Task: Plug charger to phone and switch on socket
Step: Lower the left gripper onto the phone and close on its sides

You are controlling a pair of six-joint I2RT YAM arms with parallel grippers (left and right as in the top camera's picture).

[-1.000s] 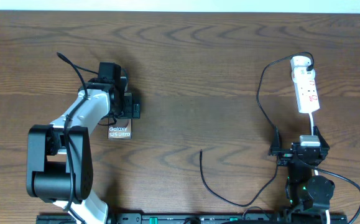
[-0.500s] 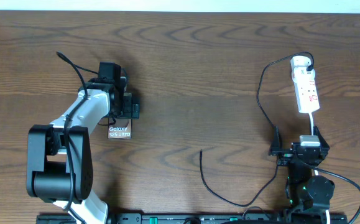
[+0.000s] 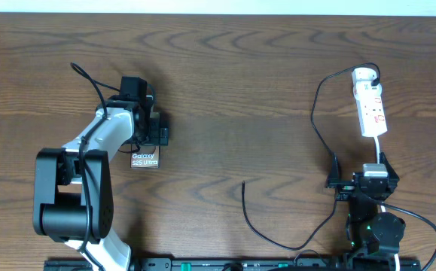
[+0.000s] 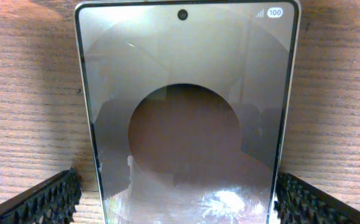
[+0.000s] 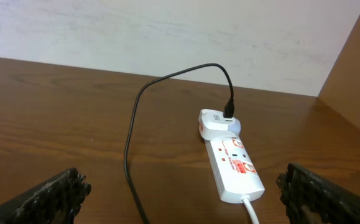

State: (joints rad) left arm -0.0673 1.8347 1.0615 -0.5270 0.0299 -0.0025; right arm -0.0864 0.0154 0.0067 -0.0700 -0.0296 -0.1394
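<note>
Left wrist view: the phone (image 4: 186, 112) lies flat between the left gripper's (image 4: 180, 199) spread jaws. Overhead, the charger's (image 3: 245, 203) free tip rests at the phone's 4 o'clock, unplugged. The socket (image 3: 370, 105) sits at the table's 2 o'clock, with the right gripper (image 5: 180, 199) at its 6 o'clock, jaws parted.

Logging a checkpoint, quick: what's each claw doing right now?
Left claw: open, fingers on either side of the phone, not clamped on it.
Right claw: open, holding nothing.

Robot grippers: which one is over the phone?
The left gripper: its black ridged fingers straddle the flat brownish-grey glossy phone. The right gripper sits far off, facing the narrow white power strip.
</note>
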